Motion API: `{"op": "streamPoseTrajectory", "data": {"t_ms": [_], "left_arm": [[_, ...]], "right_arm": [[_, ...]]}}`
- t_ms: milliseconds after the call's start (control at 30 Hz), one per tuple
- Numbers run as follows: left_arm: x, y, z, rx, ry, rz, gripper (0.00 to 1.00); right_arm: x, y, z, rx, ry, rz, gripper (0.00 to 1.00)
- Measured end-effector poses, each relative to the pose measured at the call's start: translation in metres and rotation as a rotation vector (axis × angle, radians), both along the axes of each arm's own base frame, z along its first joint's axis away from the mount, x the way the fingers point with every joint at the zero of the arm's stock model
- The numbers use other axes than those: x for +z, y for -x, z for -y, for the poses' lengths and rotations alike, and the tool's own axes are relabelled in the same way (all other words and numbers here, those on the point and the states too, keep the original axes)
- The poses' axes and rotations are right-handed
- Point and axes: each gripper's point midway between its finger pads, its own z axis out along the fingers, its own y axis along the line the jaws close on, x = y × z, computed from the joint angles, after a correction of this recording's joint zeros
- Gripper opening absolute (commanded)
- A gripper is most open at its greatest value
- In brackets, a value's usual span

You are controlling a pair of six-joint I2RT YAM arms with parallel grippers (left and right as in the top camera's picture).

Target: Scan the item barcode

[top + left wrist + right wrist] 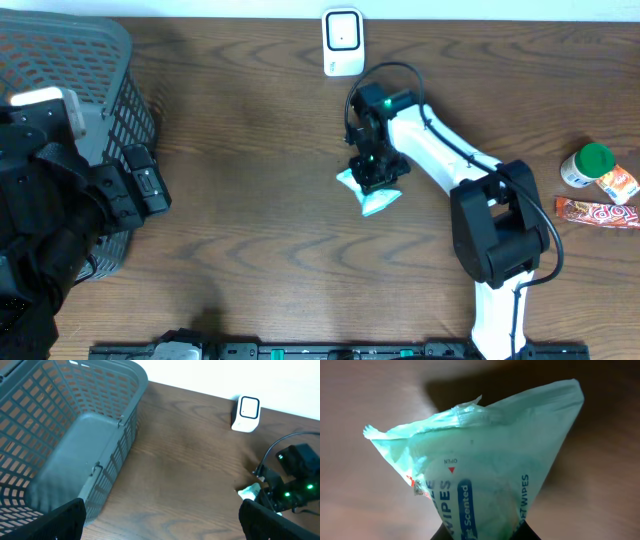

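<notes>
A pale green pack of wipes [485,465] fills the right wrist view, pinched at its lower end between my right gripper's [485,532] dark fingers. From overhead the pack of wipes [378,200] shows under my right gripper [372,170] near the table's middle. No barcode shows on the pack. The white scanner [343,42] stands at the far edge, behind the right arm. In the left wrist view the scanner [246,413] sits at the upper right. My left gripper [160,525] hangs open over bare wood, beside the basket.
A grey mesh basket [125,95] occupies the left side of the table, partly under the left arm. At the right edge lie a green-capped bottle [587,164], an orange packet [620,184] and a red snack bar [600,213].
</notes>
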Motion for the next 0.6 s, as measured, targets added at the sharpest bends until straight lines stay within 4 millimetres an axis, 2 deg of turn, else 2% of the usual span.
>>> {"op": "streamPoseTrajectory", "data": {"t_ms": [67, 133, 267, 300, 367, 467, 533, 600], "left_arm": [[0.0, 0.0, 0.0, 0.0, 0.0, 0.0, 0.98], [0.0, 0.0, 0.0, 0.0, 0.0, 0.0, 0.98], [0.0, 0.0, 0.0, 0.0, 0.0, 0.0, 0.98], [0.0, 0.0, 0.0, 0.0, 0.0, 0.0, 0.98], [0.0, 0.0, 0.0, 0.0, 0.0, 0.0, 0.98], [0.0, 0.0, 0.0, 0.0, 0.0, 0.0, 0.98], [0.0, 0.0, 0.0, 0.0, 0.0, 0.0, 0.98], [0.0, 0.0, 0.0, 0.0, 0.0, 0.0, 0.98]], "right_arm": [[0.011, 0.005, -0.011, -0.02, -0.091, -0.057, 0.08], [0.024, 0.015, -0.018, -0.059, -0.192, -0.144, 0.01], [0.049, 0.043, -0.013, -0.189, -0.311, -0.374, 0.01], [0.056, 0.05, -0.01, -0.24, -0.318, -0.437, 0.02], [0.065, 0.055, -0.004, -0.34, -0.317, -0.519, 0.11], [0.079, 0.065, 0.007, -0.529, -0.264, -0.669, 0.18], [0.088, 0.07, 0.014, -0.645, -0.225, -0.755, 0.15], [0.092, 0.067, 0.016, -0.741, -0.214, -0.803, 0.08]]}}
